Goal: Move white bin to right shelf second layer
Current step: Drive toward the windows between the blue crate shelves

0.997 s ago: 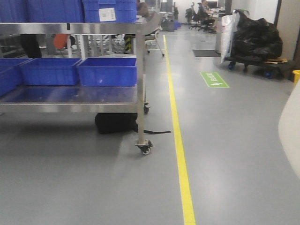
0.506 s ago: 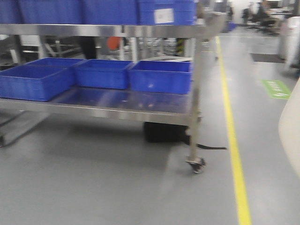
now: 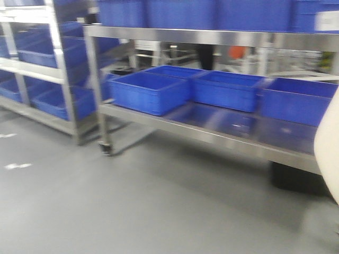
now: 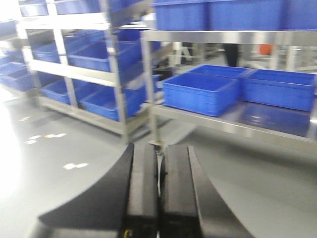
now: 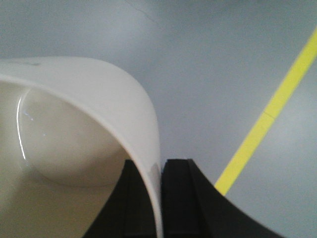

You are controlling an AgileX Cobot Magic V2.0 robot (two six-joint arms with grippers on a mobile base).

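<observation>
cream-white plastic of the white bin point(image 5: 74, 124) is pinched at its wall by the right gripper point(image 5: 159, 171), above the smooth grey floor point(image 3: 132, 206). the left gripper point(image 4: 159, 148) is closed on nothing. since one second ago the front view swung left: the yellow line point(image 5: 262, 134) left it, and the steel trolley point(image 3: 212, 37) with blue crates point(image 3: 150, 92) fills it, another rack point(image 3: 58, 63) beside. no roller shelf shows, so i think the drive must go on.
</observation>
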